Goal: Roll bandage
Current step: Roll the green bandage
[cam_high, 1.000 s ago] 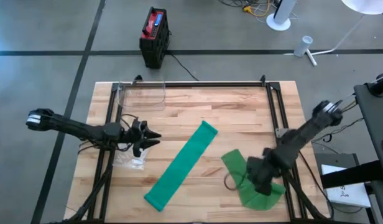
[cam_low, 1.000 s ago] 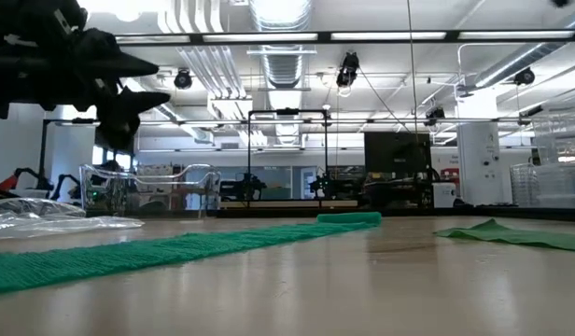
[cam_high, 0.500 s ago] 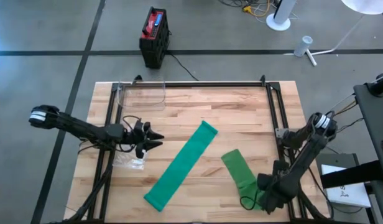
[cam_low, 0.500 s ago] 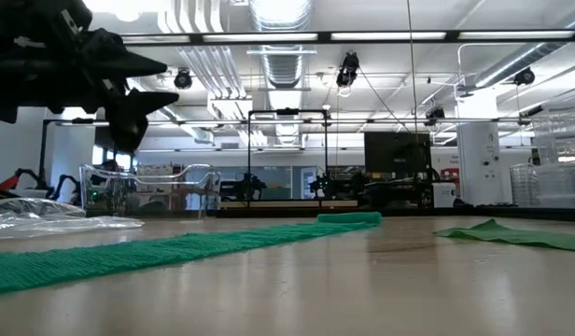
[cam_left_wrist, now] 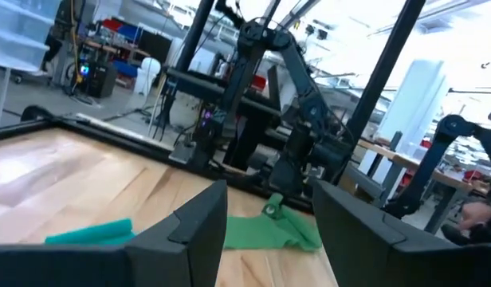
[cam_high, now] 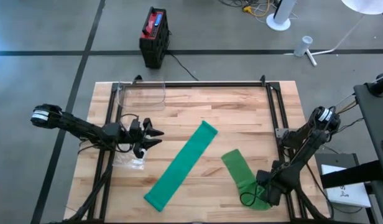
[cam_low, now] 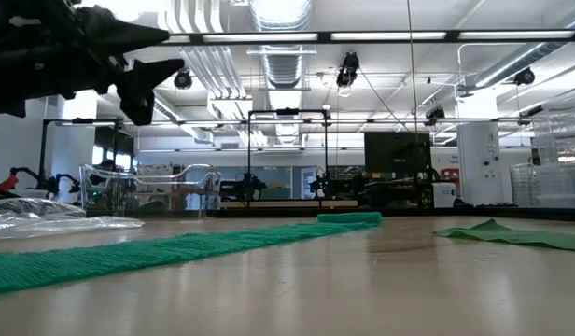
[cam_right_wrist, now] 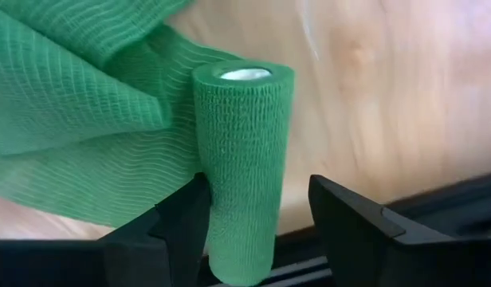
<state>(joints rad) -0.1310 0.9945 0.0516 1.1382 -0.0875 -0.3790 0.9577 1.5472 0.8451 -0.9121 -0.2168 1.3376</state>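
Observation:
A long green bandage [cam_high: 182, 165] lies flat and slantwise on the wooden table. A shorter green bandage [cam_high: 238, 169] lies toward the near right corner, its near end wound into a roll [cam_right_wrist: 241, 159]. My right gripper [cam_high: 261, 194] points down over that end, open, one finger on each side of the roll. My left gripper [cam_high: 159, 135] hangs above the table's left side and points right. In the left wrist view it [cam_left_wrist: 269, 231] is open with nothing between its fingers. My right gripper has one finger [cam_right_wrist: 178, 227] right against the roll's side [cam_right_wrist: 207, 187]; whether it touches, I cannot tell. The other finger [cam_right_wrist: 349, 219] stands clear of the roll. The fingers come from above and lie along the roll. The bandage's loose part lies spread on the table.
A clear plastic box [cam_high: 142, 93] stands at the far left and a crumpled clear bag [cam_high: 130, 160] lies under my left gripper. Black frame rails [cam_high: 281, 134] run along the table's sides and far edge. Bare wood lies between the two bandages.
My right gripper has sunk toward the table and gone toward the near right corner, over the short bandage's near end. That end, spread wide a second ago, now shows narrow. My left gripper has tipped upward a little in the low view.

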